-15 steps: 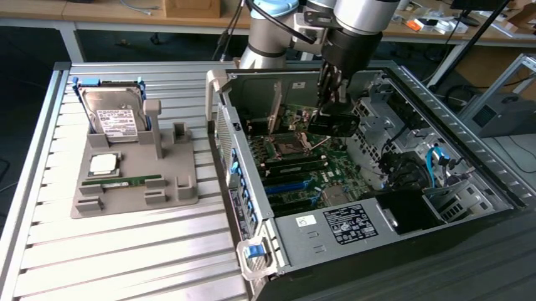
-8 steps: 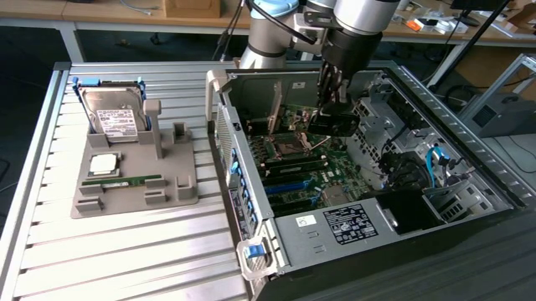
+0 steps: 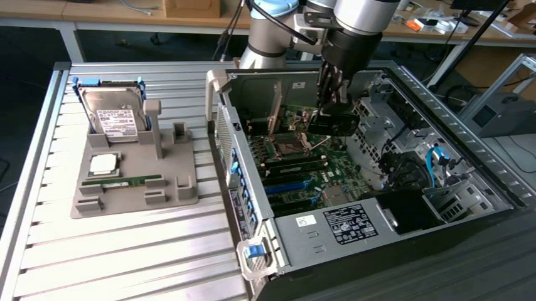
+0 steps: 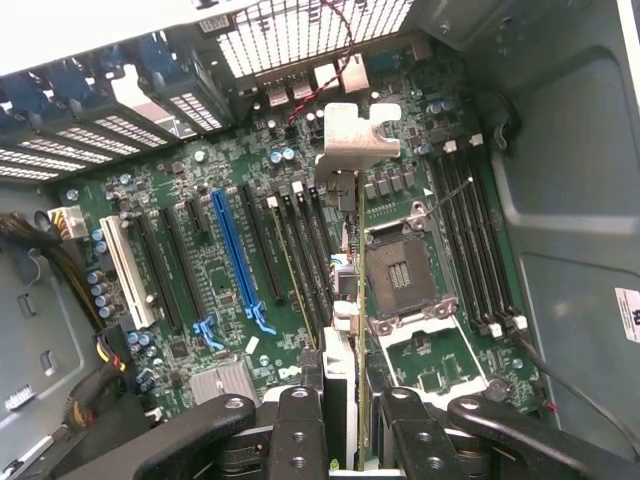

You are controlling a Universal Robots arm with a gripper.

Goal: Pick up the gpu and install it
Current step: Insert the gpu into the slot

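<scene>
Hanging down into the open computer case (image 3: 456, 119), the gripper (image 3: 332, 106) has its fingers (image 4: 300, 430) clamped narrowly on the gpu (image 3: 329, 124), one on each face of the thin card. From the wrist view the gpu (image 4: 360, 300) shows edge-on, running away from the fingers, with its silver bracket (image 4: 357, 135) at the far end, toward the vented back wall of the case. The card hangs upright over the middle of the motherboard (image 3: 305, 172), beside the bare processor socket (image 4: 400, 270) and over the black memory slots, well apart from the long blue slot (image 4: 232, 250). I cannot tell whether its lower edge touches the board or hangs just above it.

Out on the slatted metal table (image 3: 125, 257), on the exterior view's left of the case, sits a grey holder tray (image 3: 130, 204). A silver hard drive (image 3: 113, 116) leans at the tray's far edge, a small square processor chip (image 3: 103, 164) lies near its middle, and a narrow green memory stick (image 3: 122, 182) rests along its near edge.
</scene>
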